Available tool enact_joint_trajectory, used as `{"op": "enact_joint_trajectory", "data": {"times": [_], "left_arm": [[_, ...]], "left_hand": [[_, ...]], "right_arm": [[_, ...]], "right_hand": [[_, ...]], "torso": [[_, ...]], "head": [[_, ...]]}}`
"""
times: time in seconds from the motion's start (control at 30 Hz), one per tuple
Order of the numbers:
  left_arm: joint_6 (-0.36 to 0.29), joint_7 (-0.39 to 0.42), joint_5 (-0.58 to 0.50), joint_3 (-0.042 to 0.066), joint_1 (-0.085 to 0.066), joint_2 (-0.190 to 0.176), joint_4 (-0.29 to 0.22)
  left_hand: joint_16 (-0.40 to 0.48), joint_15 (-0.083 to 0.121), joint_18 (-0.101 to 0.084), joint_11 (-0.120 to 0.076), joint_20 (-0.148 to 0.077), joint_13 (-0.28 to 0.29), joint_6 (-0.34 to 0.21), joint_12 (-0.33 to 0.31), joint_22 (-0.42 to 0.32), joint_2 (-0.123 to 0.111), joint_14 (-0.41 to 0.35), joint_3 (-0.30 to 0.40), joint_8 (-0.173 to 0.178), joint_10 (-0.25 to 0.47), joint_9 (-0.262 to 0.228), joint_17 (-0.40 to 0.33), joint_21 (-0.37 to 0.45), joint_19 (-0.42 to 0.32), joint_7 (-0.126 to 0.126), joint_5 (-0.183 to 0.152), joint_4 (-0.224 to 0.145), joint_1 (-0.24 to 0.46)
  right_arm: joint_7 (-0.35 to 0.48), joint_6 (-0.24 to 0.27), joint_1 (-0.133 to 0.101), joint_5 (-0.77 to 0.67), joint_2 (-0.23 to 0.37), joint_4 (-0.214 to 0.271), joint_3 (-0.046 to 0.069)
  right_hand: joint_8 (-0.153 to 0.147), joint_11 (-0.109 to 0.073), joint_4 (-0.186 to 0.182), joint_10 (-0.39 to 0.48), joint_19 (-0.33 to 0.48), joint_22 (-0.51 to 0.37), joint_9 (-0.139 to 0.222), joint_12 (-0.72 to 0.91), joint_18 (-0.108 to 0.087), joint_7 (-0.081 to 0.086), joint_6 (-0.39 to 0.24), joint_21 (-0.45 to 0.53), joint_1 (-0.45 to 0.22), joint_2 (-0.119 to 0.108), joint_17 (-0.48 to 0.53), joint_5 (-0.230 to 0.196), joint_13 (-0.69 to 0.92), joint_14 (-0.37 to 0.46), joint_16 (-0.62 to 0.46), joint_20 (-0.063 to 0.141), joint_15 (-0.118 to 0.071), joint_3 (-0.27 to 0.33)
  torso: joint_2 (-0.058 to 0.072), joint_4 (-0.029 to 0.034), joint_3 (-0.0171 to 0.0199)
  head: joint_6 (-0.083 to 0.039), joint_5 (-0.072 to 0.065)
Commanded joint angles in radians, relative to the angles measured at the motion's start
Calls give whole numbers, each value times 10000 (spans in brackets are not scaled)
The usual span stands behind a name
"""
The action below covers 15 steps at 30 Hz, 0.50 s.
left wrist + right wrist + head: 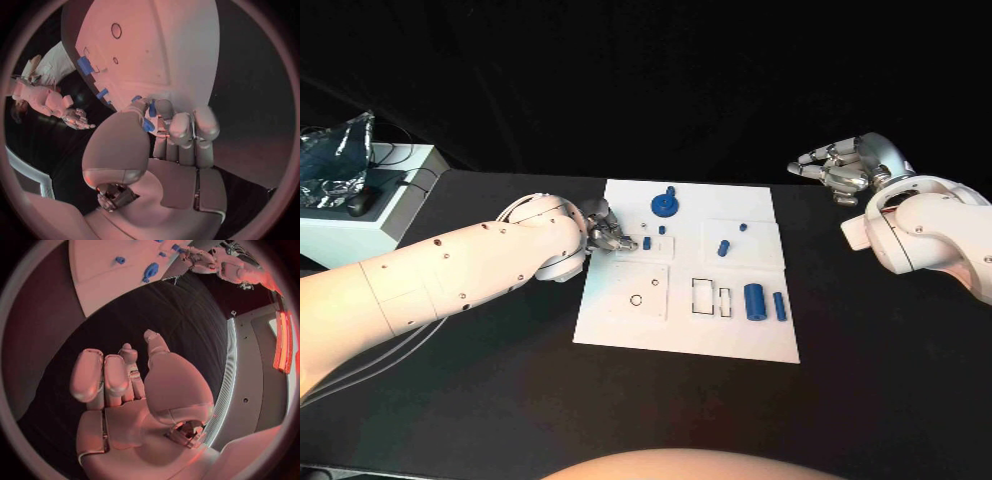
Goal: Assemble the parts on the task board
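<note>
The white task board (678, 325) lies mid-table and also shows in the left wrist view (181, 50) and the right wrist view (100, 275). My left hand (607, 238) hovers at the board's left edge and pinches a small blue part (648, 242) between thumb and fingers (148, 125). On the board lie a round blue knob (668, 205), a short peg (724, 247), a thick cylinder (754, 300) and a slim bar (780, 306). My right hand (844, 170) hangs off the board's far right corner, fingers loosely apart and holding nothing (119, 385).
A pale box (365, 215) with a crumpled plastic bag (341, 150) and cables stands at the table's left back. Rectangular recesses (705, 297) and a small ring mark (638, 299) sit in the board's near half. Black table surrounds the board.
</note>
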State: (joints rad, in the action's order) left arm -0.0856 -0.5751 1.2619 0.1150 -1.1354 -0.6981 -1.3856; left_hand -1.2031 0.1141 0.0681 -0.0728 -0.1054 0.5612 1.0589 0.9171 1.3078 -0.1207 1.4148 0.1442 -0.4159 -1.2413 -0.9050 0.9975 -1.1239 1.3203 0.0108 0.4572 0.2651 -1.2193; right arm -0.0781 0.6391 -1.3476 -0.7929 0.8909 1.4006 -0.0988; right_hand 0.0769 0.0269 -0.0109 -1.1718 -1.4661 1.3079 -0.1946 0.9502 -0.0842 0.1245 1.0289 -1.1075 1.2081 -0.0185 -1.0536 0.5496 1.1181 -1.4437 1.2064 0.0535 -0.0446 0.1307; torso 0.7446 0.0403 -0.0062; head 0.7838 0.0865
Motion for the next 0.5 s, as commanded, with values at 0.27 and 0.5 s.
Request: {"op": "enact_joint_trajectory", "data": {"times": [0.27, 0.5], "left_arm": [[56, 183, 91, 6, -3, 4, -51], [40, 181, 84, 6, -3, -10, -60]], "left_hand": [[57, -40, 3, 8, 129, -16, -172, 58, 759, -152, -10, 1622, -58, 103, 57, 17, 83, -81, -12, -23, -702, -115], [53, -50, 38, 7, 175, -21, -195, 74, 763, -225, -9, 1928, -109, 100, 52, 42, 96, -90, -14, -28, -836, 69]], "right_arm": [[95, -63, 11, -98, -7, 8, 3], [91, -60, 12, -98, 1, 17, 3]], "right_hand": [[-64, -33, 36, 13, -394, 1484, 13, -17, -50, 54, 49, 27, -12, -22, 2, 58, 9, -5, -24, 85, -40, -34], [-65, -32, 32, 19, -392, 1482, 14, -25, -52, 53, 47, 34, -24, -20, 9, 64, 4, -3, -30, 84, -40, -29]], "torso": [[-2, 0, 7], [5, -3, 8]], "head": [[-17, 0], [-26, 2]]}}
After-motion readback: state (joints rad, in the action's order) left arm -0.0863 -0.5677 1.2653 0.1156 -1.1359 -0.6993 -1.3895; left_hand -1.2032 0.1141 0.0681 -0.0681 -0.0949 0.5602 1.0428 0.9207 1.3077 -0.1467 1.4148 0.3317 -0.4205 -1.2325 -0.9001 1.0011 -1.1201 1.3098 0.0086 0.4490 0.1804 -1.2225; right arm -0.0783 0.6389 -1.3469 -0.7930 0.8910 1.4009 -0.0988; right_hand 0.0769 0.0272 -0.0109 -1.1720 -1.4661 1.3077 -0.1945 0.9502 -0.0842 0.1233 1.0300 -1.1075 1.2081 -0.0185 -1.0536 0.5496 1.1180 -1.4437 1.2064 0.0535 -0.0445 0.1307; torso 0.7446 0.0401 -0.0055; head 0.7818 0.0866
